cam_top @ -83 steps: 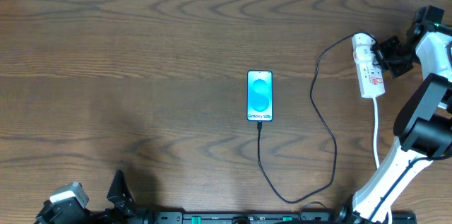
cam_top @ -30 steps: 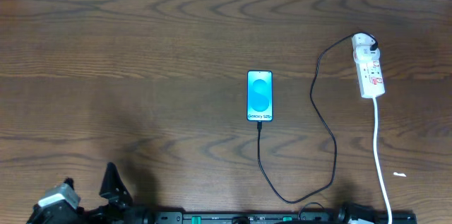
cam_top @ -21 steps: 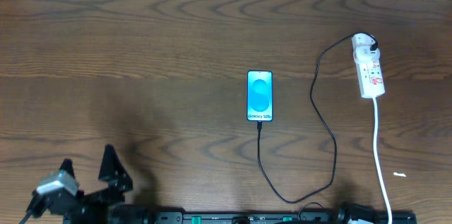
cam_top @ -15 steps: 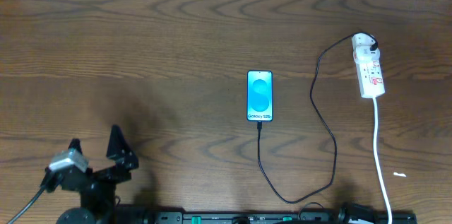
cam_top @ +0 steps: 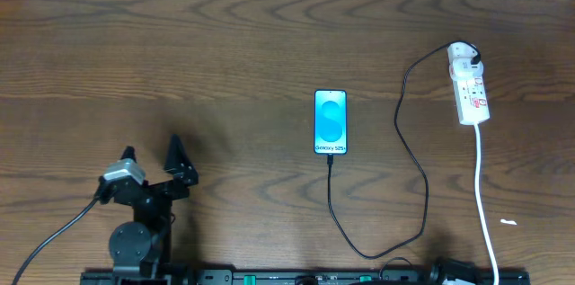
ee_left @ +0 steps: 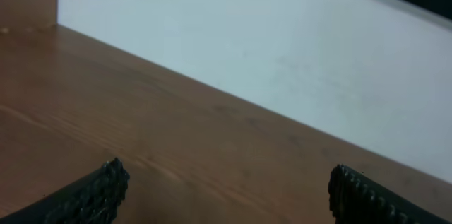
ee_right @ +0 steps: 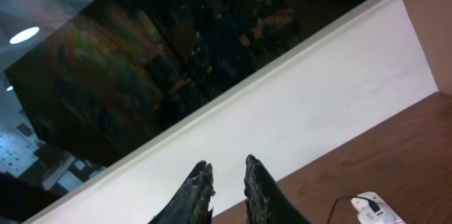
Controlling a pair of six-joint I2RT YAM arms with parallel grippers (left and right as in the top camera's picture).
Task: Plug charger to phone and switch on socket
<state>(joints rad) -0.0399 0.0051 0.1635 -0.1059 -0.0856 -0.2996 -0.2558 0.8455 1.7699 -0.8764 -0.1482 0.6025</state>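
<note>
Phone: The phone (cam_top: pixel 330 122) lies flat near the middle of the bench (cam_top: pixel 180 51). Its screen faces up and is bright blue.
Charger: The charger (cam_top: pixel 422 186) is a thin black cable. Its small tip (cam_top: pixel 331 159) sits at the phone's near end. The cable runs toward the near edge and bends round. Then it climbs on the right to the far end of the socket, where the black adapter (cam_top: pixel 473 53) sits.
Socket: The socket (cam_top: pixel 469 85) is a white strip on the right side of the bench, well apart from the phone. Its white cord (cam_top: pixel 485 204) leaves its near end. The switches are too small to tell on from off.
Left pincer: The left pincer (cam_top: pixel 151 148) is wide and holds nothing. It is at the near left of the bench, well apart from the phone.
Right pincer: The right pincer (ee_right: pixel 227 166) is narrow, with its fingers almost together, and holds nothing. Only its own camera shows it, in front of a white wall and a dark window.
</note>
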